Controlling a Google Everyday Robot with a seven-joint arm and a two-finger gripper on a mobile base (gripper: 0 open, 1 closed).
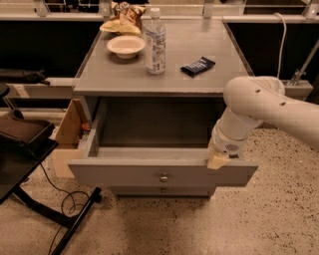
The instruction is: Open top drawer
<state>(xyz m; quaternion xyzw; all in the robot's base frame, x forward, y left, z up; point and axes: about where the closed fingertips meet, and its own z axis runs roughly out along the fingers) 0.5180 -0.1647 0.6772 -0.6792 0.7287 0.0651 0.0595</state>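
Note:
The top drawer (pixel 124 174) is a wide grey drawer pulled far out of the grey cabinet, its grey inside showing. Its front panel has a small round metal knob (pixel 163 177) at centre. My gripper (pixel 218 159) hangs from the white arm (pixel 259 107) at the right end of the drawer's front edge, its tan tips resting at the top rim of the front panel. A lower drawer front with its own knob (pixel 162 190) shows just beneath.
On the cabinet top (pixel 114 79) stand a white bowl (pixel 125 46), a plastic water bottle (pixel 155 42), a dark snack bar (pixel 197 65) and a chip bag (pixel 124 15). A cardboard box (pixel 67 134) sits left of the cabinet. A black chair or stand (pixel 25 149) and cables lie at left.

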